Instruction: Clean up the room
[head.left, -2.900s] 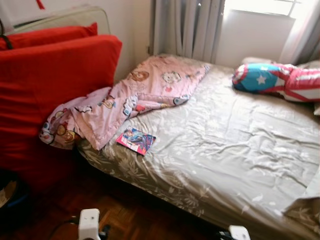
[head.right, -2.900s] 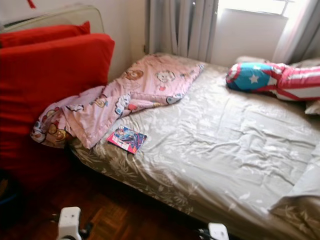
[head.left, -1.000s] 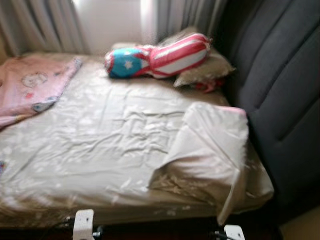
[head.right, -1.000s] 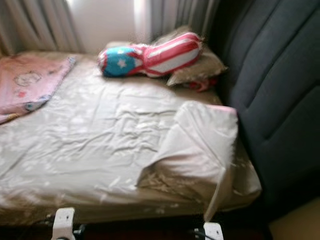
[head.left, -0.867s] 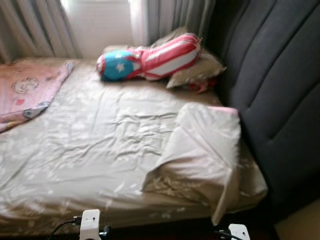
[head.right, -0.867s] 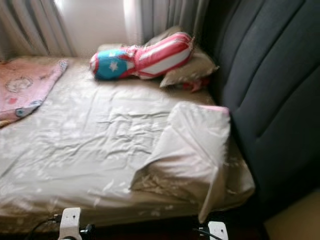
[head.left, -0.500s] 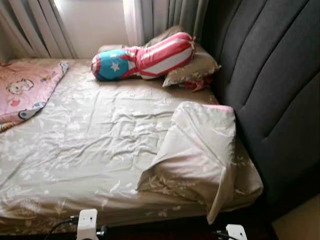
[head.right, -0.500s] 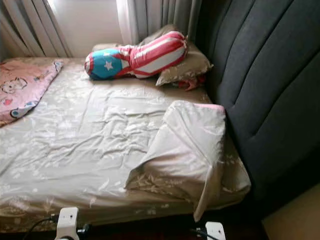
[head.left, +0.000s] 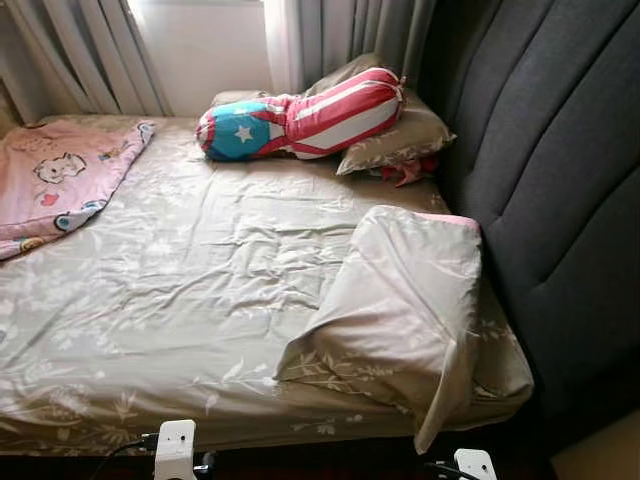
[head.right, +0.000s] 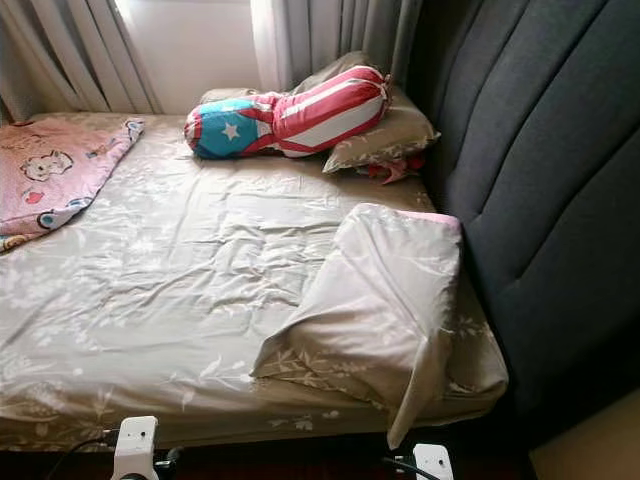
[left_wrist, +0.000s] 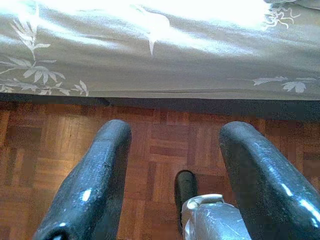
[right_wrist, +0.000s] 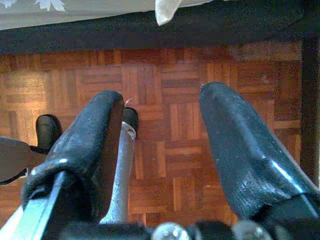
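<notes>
A bed with a beige leaf-print sheet lies before me. A pillow in the same print lies askew at the near right corner, one corner hanging over the edge. A star-and-stripes cushion rests on a second pillow at the back. A pink cartoon blanket lies at the left. My left gripper hangs open over the parquet floor beside the bed's edge. My right gripper is open too, low over the floor, holding nothing.
A dark grey padded headboard stands along the right side of the bed. Grey curtains and a bright window wall are at the back. A small red item peeks from under the far pillow.
The camera has swung right, from the bed's end with red cushions and a book to the headboard end, then steadied. Nothing on the bed has moved; both grippers stay low.
</notes>
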